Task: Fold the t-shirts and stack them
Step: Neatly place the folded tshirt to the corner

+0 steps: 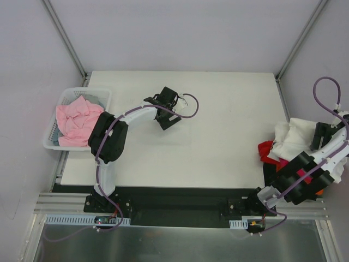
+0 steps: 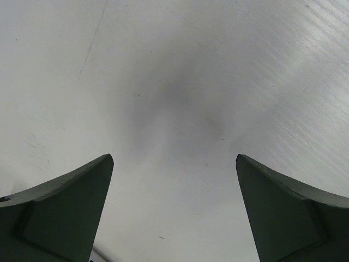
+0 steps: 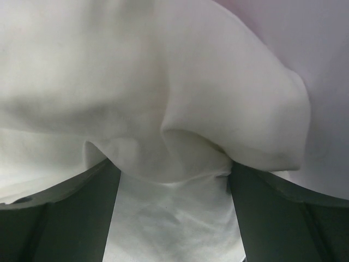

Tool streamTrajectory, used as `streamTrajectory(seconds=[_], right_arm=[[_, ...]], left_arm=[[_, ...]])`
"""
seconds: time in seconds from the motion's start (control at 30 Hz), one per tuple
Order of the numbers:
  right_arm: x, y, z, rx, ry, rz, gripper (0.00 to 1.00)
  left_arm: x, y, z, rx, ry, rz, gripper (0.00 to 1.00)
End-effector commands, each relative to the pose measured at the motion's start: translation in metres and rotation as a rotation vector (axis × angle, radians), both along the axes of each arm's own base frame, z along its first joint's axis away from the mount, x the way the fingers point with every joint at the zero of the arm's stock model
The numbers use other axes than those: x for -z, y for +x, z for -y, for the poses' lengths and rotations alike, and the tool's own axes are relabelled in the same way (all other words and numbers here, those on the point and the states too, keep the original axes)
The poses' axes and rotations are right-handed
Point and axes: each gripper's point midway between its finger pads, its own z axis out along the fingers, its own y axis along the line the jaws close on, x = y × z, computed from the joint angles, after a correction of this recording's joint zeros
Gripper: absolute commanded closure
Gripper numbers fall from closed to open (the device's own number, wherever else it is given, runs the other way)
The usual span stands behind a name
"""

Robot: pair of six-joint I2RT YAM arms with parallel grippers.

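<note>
Your left gripper (image 2: pixel 174 157) upper centre, jaws wide and empty above the table (image 1: pixel 218 136), your right gripper (image 3: pixel 174 166) at right edge, jaws spread around bunched white t-shirt (image 3: pixel 163 82)

Overhead view down on whole table (image 1: pixel 218 136); left wrist close above its surface, right wrist against white cloth (image 3: pixel 163 82).

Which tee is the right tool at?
The white t-shirt, far right: white cloth fills the gap of the right tool. The red one lies partly under it; the pink one sits in the basket, far left.
</note>
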Motion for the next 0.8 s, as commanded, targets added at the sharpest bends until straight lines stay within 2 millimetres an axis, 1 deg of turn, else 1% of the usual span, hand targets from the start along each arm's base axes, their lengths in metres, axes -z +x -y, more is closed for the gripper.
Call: streamTrajectory(seconds=[0.0,0.03,0.1,0.13,0.17,0.23,0.27,0.37,0.4,0.47,0.5,0.6,0.63,0.7,0.73,0.77], right_arm=[[0.001,0.008,0.009,-0.012,-0.045,0.013,0.19],[-0.010,0.009,0.005,-0.019,-0.060,0.033,0.19],[-0.022,0.011,0.000,-0.027,-0.069,0.058,0.18],[-0.026,0.011,-0.006,-0.037,-0.062,0.060,0.18],[-0.040,0.012,-0.009,-0.044,-0.083,0.086,0.17],[-0.052,0.012,-0.018,-0.055,-0.089,0.103,0.17],[-0.066,0.012,-0.023,-0.065,-0.113,0.137,0.16],[-0.086,0.010,-0.038,-0.088,-0.140,0.166,0.15],[-0.102,0.008,-0.042,-0.092,-0.172,0.196,0.14],[-0.112,0.006,-0.053,-0.107,-0.176,0.213,0.13],[-0.124,0.004,-0.059,-0.112,-0.199,0.239,0.12],[-0.134,0.001,-0.076,-0.140,-0.199,0.260,0.08],[-0.139,-0.001,-0.087,-0.158,-0.203,0.276,0.05],[-0.140,-0.001,-0.099,-0.184,-0.197,0.282,0.01],[-0.139,0.001,-0.110,-0.217,-0.188,0.292,0.00],[-0.137,0.004,-0.119,-0.232,-0.165,0.307,0.03]], left_arm=[[-0.028,0.003,-0.002,-0.022,-0.006,0.069,0.04],[-0.028,0.004,-0.002,-0.023,-0.005,0.070,0.04],[-0.030,0.004,-0.001,-0.026,-0.015,0.074,0.04],[-0.030,0.004,0.000,-0.028,-0.021,0.072,0.04],[-0.032,0.004,0.001,-0.029,-0.028,0.076,0.04],[-0.036,0.005,0.001,-0.030,-0.032,0.084,0.04],[-0.038,0.006,0.000,-0.032,-0.030,0.089,0.04],[-0.044,0.008,-0.001,-0.033,-0.026,0.107,0.04],[-0.047,0.009,0.000,-0.033,-0.028,0.115,0.04],[-0.051,0.009,0.001,-0.035,-0.039,0.119,0.03],[-0.055,0.010,0.002,-0.038,-0.047,0.125,0.03],[-0.061,0.009,0.004,-0.049,-0.078,0.129,0.03],[-0.063,0.009,0.004,-0.061,-0.092,0.130,0.02],[-0.068,0.009,0.003,-0.081,-0.114,0.136,0.00],[-0.070,0.011,0.002,-0.106,-0.130,0.142,0.01],[-0.074,0.013,0.001,-0.129,-0.138,0.151,0.01]])
